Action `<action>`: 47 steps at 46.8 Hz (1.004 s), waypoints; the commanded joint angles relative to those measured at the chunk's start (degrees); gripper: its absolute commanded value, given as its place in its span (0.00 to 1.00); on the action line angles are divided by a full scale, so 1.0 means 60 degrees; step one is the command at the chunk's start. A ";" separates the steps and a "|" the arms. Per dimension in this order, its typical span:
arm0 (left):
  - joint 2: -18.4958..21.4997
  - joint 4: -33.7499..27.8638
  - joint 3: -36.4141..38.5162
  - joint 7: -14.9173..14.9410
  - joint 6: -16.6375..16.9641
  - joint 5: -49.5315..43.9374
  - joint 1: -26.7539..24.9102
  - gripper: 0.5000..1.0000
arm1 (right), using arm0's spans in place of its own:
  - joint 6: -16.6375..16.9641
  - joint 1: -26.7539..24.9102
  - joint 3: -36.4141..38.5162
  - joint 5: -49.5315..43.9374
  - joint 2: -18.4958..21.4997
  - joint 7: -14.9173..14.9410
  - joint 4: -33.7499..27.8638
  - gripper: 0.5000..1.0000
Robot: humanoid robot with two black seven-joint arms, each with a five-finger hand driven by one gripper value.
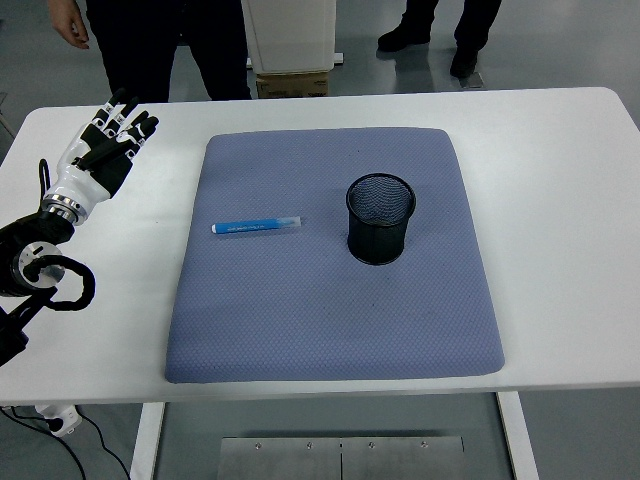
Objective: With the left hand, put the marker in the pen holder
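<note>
**Marker waiting on the mat, left hand not yet on it**

Nearest the camera runs the front edge of the white tabletop [560,370], and on it lies a grey-blue padded fabric mat [330,320] that fills most of the middle of the frame. One slim blue marker with a pale clear cap [257,226] lies flat on the mat, left of centre, its length running left to right. One round black wire-mesh pen holder [380,218] stands upright just right of centre, well apart from the marker, its mouth open to the top.

The robot's black and white left hand [105,150] hovers in the upper left of the frame over bare tabletop, off the mat and well apart from the marker. Its fingers [125,115] are stretched out and slightly spread, holding nothing. No right hand shows.

By my judgement the marker is light, stiff and smooth plastic; being round, it could roll on the mat or slip from a loose pinch. The sensible hold looks like mid-barrel, thumb against fingers across its width, leaving one end free to point down into the holder. The mat's soft give should let fingertips get under it. The mesh holder looks light too, so a knock on its rim might tip or shove it.

Count: one marker, one holder, one mat. Parts of two people's legs [200,45] show at the top edge.
</note>
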 commanded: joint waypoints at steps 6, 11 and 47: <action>-0.0108 0.0001 0.0018 0.0032 -0.0003 -0.0033 0.0039 1.00 | 0.0005 0.0000 0.0000 0.0000 0.0000 0.0000 0.0000 1.00; -0.0123 0.0016 0.0003 0.0002 0.0012 0.0025 0.0054 1.00 | -0.0010 0.0000 0.0000 0.0000 0.0000 0.0000 0.0000 1.00; -0.1104 0.0030 0.0456 -0.1170 0.0992 0.0186 -0.0648 1.00 | 0.0005 0.0000 0.0000 0.0000 0.0000 0.0000 0.0000 1.00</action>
